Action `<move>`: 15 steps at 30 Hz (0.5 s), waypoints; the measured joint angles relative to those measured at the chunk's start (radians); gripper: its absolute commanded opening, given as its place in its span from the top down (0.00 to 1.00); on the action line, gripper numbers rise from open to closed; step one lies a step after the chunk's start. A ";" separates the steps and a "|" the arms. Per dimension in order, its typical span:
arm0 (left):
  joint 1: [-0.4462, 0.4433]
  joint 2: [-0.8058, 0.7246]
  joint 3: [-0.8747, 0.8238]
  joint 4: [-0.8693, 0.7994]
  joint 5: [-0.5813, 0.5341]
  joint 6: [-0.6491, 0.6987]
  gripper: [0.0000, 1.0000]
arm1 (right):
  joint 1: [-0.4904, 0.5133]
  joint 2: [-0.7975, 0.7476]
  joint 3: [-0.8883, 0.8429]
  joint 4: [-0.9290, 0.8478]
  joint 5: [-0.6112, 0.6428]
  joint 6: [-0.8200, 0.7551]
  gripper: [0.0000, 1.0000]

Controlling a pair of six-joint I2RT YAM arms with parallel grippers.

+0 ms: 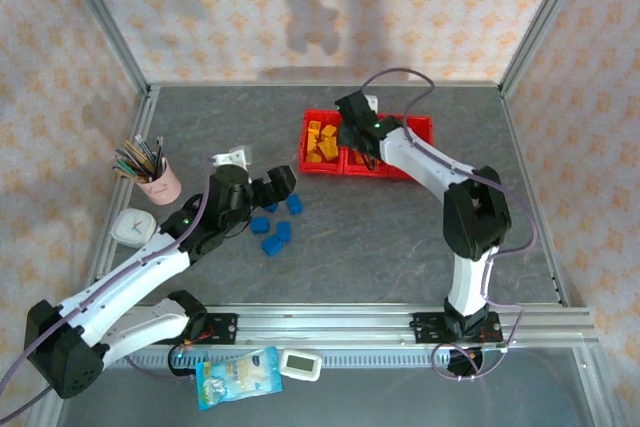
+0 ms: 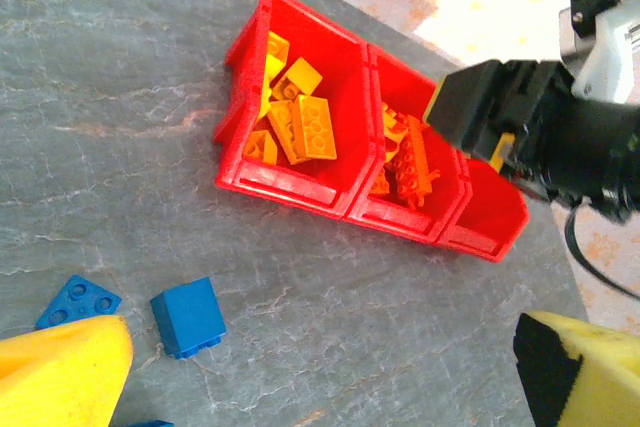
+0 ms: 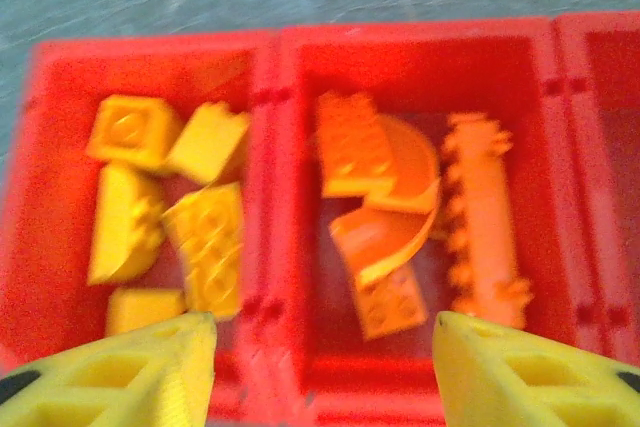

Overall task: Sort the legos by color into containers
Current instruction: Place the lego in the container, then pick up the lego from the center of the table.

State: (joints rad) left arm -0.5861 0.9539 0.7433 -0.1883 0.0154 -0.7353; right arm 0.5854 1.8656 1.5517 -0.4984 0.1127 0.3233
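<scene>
Right gripper point(image 3: 322, 325), spread apart and empty, hangs over red bins point(image 3: 400, 32) holding yellow bricks point(image 3: 205, 237) and orange bricks point(image 3: 385, 177); left gripper point(image 2: 322, 342), also spread apart, hovers above blue bricks point(image 2: 188, 317).

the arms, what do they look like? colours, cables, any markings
The left arm and right arm both have white links with black joints. A lilac cable loops along each, and a small green light glows near each wrist. The left tool and right tool are black-bodied with yellow fingers that have cut-out hollows. No markings are legible.
</scene>
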 measured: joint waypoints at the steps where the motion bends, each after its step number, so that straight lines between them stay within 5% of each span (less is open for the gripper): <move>1: 0.000 -0.014 -0.001 -0.009 -0.003 -0.001 0.01 | 0.026 -0.024 -0.023 0.009 -0.008 0.000 0.38; 15: 0.006 -0.185 -0.085 -0.168 -0.091 -0.074 0.01 | 0.328 -0.045 -0.173 0.077 -0.082 -0.003 0.25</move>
State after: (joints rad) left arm -0.5797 0.7685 0.6579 -0.3561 -0.0757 -0.8097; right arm 0.9138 1.8210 1.3788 -0.4217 0.0307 0.3206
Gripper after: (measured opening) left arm 0.992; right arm 0.741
